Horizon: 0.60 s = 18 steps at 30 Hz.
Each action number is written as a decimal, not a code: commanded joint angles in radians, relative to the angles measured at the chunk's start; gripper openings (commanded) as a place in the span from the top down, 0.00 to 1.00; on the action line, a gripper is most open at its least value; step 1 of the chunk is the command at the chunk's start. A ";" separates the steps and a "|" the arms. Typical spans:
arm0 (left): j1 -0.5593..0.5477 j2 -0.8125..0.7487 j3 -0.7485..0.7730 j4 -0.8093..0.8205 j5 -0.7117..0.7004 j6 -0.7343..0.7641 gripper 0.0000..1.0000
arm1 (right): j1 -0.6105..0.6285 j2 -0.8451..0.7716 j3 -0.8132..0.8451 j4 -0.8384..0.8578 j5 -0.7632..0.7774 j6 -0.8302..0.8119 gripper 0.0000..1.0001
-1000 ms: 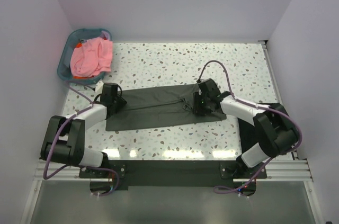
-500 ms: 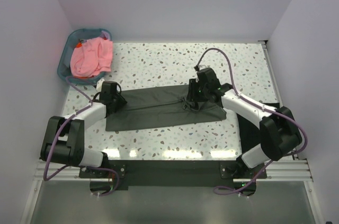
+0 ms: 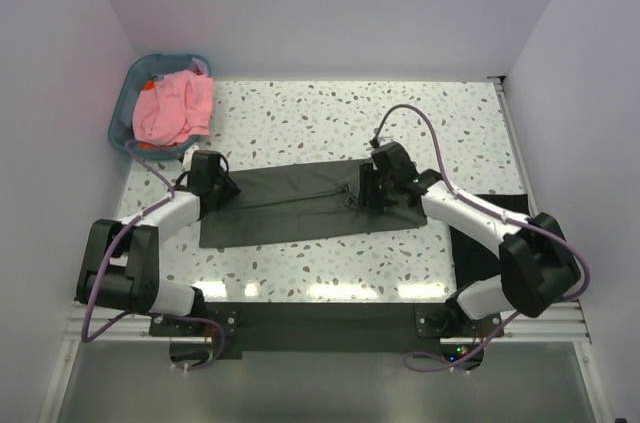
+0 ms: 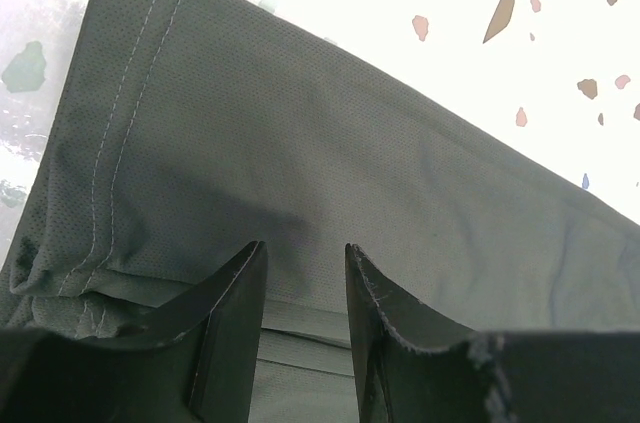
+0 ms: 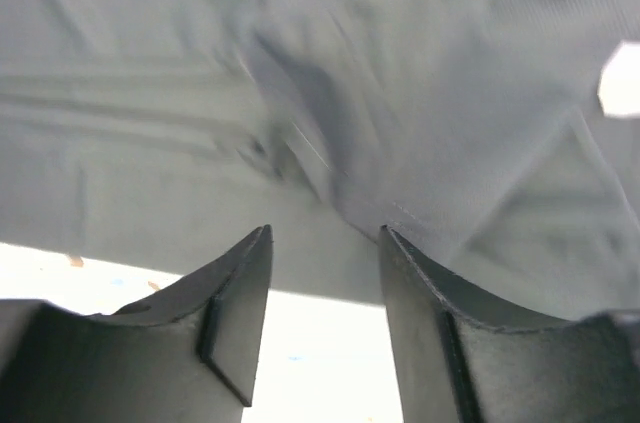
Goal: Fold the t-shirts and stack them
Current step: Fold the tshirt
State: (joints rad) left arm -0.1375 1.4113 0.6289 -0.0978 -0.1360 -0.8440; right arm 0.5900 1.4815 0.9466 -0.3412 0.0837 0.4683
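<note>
Left wrist shows olive-grey t-shirt (image 4: 330, 173), pale double-stitched hem (image 4: 120, 113).

The right fingers (image 5: 235, 308) have spread wider and drifted slightly across the olive t-shirt (image 3: 290, 205).

Legible text, labels, brand marks, numbers, signs: none can be read in any of the three views.
</note>
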 commanded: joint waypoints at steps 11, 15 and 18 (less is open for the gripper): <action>0.007 -0.018 0.045 -0.008 0.007 0.022 0.58 | 0.004 -0.217 -0.166 -0.028 -0.058 0.056 0.34; 0.009 -0.026 0.049 -0.010 0.006 0.023 0.58 | 0.002 -0.184 -0.077 -0.021 -0.044 0.055 0.49; 0.009 -0.025 0.055 -0.014 0.006 0.023 0.58 | 0.002 -0.077 0.023 -0.013 -0.001 0.047 0.66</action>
State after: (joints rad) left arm -0.1375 1.4113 0.6407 -0.0998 -0.1337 -0.8436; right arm 0.5900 1.3434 0.8539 -0.4015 0.0551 0.5159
